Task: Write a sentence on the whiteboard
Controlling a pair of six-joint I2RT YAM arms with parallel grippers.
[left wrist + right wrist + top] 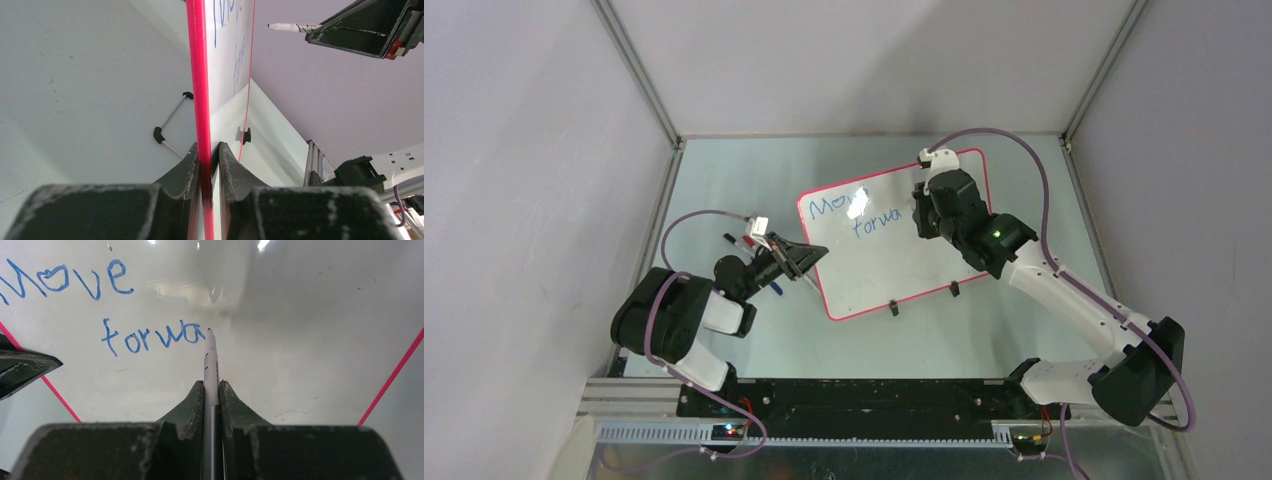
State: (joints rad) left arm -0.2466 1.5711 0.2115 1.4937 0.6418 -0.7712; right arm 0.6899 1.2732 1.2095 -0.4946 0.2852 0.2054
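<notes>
The whiteboard (904,250), white with a thin red-pink frame, lies tilted on the table with two black clip feet at its near edge. My left gripper (809,257) is shut on its left edge; the left wrist view shows the red frame (202,100) pinched between the fingers (207,150). My right gripper (212,387) is shut on a white marker (210,365), whose tip touches the board just right of the last letter. The sentence (155,337) in blue reads "Move" with "forwa" stepped below it. From above, my right gripper (924,212) sits just right of the writing (879,225).
Loose markers (744,243) lie on the table left of the board, behind my left wrist. A thin wire stand with black end caps (170,122) is behind the board. Grey walls and aluminium rails enclose the table.
</notes>
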